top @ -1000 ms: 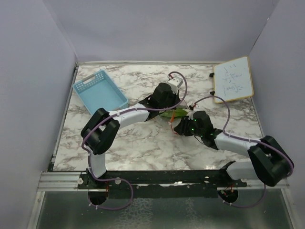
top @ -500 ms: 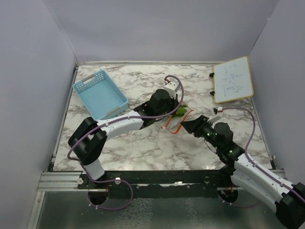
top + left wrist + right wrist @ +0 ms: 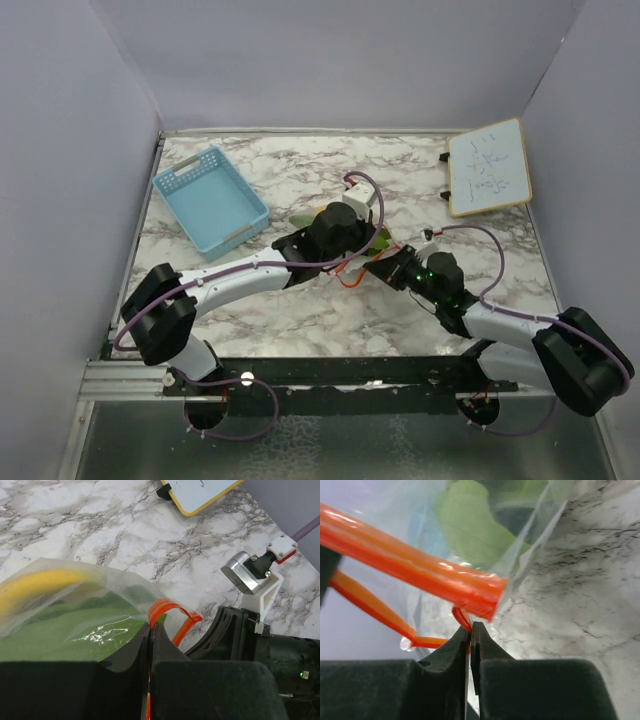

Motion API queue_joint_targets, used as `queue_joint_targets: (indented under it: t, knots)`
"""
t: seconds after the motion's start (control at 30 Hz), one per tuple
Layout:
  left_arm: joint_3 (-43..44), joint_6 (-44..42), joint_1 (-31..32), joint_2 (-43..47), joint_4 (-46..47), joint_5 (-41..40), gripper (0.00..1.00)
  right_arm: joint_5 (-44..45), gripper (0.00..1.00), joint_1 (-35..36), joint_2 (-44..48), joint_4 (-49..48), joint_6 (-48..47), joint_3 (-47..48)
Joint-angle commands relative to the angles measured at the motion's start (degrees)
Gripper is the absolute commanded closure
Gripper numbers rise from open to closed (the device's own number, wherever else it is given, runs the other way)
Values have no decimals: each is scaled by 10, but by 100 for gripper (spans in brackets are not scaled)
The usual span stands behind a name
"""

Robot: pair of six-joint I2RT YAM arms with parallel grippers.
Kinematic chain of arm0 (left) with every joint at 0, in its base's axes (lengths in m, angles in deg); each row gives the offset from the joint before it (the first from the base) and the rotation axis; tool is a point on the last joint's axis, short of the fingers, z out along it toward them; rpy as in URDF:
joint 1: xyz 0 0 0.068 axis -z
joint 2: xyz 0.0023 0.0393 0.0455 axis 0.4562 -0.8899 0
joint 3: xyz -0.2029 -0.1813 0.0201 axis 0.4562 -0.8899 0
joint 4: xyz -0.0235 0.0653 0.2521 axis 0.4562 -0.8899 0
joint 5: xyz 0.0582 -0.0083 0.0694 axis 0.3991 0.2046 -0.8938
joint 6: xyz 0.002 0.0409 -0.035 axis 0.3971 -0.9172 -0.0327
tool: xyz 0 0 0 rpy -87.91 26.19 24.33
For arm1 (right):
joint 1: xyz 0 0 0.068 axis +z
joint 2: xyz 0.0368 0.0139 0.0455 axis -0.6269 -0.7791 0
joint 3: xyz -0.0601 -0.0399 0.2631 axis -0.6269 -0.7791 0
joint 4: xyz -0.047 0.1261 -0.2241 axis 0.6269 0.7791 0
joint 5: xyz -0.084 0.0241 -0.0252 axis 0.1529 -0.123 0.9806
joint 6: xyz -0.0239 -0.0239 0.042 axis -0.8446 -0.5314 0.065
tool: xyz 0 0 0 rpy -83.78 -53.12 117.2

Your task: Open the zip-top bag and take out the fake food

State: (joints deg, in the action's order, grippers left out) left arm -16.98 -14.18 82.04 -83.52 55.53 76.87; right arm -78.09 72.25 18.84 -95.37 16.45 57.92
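The zip-top bag [image 3: 107,602] is clear with an orange-red zip strip [image 3: 167,611] and hangs between my two grippers at the table's middle [image 3: 362,256]. Inside lies the fake food: a long green leafy piece [image 3: 70,630] and a yellow piece [image 3: 40,585]. I see no dark round piece. My left gripper [image 3: 151,626] is shut on one side of the strip. From the right, my right gripper [image 3: 470,628] is shut on the other side of the strip [image 3: 410,565], with the green leaf [image 3: 470,530] behind the plastic. The two strip halves stand apart in a loop.
A light-blue mesh basket [image 3: 208,197] sits at the back left. A small whiteboard [image 3: 488,167] with a yellow frame lies at the back right. Purple walls enclose the marble table [image 3: 300,310] on three sides.
My right gripper drew back from the bag, opened, then came in again and closed on the strip. The left arm's elbow sank toward the near left while its gripper kept hold.
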Motion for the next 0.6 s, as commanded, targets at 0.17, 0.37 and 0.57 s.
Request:
queue_joint_targets:
  t: [0.17,0.37,0.57]
  knots:
    - [-4,-15,8,21,-16,-48,100,108,98,3,199,164,-43,8]
    - [-31,39,8,66,-26,-31,100,123,98,-5,154,271,-144,70]
    - [-33,72,8,76,-30,-25,100,145,98,-12,41,275,-166,86]
